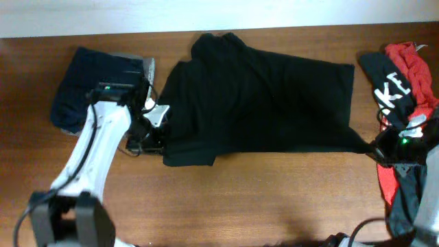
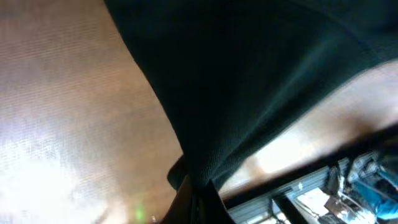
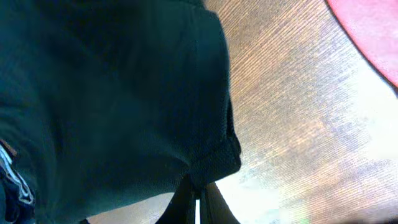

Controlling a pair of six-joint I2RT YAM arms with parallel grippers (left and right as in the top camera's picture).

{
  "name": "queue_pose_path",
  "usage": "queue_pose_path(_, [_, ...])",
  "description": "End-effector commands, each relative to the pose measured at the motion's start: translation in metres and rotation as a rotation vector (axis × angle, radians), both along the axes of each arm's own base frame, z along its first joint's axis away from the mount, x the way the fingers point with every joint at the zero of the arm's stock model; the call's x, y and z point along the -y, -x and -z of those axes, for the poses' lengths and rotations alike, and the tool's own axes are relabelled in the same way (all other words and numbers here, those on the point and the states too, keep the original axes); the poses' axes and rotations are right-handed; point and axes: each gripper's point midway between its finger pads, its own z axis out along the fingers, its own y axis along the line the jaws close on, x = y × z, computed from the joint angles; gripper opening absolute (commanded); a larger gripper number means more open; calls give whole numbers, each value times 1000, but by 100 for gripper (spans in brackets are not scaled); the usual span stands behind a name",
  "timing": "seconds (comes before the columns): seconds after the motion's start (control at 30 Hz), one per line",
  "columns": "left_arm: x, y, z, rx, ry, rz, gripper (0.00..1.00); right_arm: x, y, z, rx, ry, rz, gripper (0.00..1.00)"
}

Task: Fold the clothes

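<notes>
On grained wooden table (image 1: 274, 199), soft black shirt (image 1: 260, 103), rumpled, roughly rectangular

Both arms are raised, the left hand (image 1: 156, 137) and right hand (image 1: 376, 149) each clamped on the black shirt (image 1: 260, 103).

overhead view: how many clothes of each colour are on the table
black: 2 (plain black shirt, black garment with white lettering)
navy: 1 (folded navy garment)
red: 1 (red garment)
dark grey: 1 (dark grey garment)
total: 5 visible
</notes>
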Motion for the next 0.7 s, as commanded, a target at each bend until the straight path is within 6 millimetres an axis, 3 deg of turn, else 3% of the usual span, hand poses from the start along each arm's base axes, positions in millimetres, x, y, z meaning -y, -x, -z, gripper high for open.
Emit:
queue_pose_path(0.0, [5,18,-30,46,20,11,1,1,8,-20,47,65,3,4])
queue_pose_path(0.17, [7,37,-45,49,16,29,0,-16,10,-41,134,28,-11,4])
queue_pose_path(0.27, [4,23,-45,119,-7,31,1,-11,6,-40,143,48,-9,4])
queue_pose_path(0.4, [-2,-39,-45,358,-67,20,0,7,-36,-34,232,96,-40,4])
queue_pose_path(0.5, [4,-74,-43,462,-52,27,0,5,-66,-18,257,66,-89,4])
queue_pose_path(0.67, [10,-110,-1,456,-54,41,0,3,-104,20,249,42,-148,4])
